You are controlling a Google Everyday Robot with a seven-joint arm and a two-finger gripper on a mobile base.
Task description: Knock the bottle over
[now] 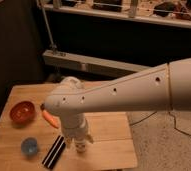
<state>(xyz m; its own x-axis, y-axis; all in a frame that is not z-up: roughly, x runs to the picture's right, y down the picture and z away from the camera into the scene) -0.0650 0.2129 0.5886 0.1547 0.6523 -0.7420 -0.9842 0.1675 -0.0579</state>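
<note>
Warm, yellowish light falls from above on the big white plastic arm (134, 95): its upper side shows palest and its underside shades to grey. The pale wooden table (109, 131) is evenly and softly lit, without glare. The gripper (78, 142) hangs well above the table's front part, duller than the arm's top. The speckled floor (161, 142) at right is moderately lit. The dark wall (14, 45) at left is nearly black.

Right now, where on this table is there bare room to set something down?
Bare wood shows on the table between the bottle and the right edge, and at the back-left behind the red bowl. The left front is crowded: bowl, carrot, blue cup, striped bar, with the gripper well above the table.
</note>
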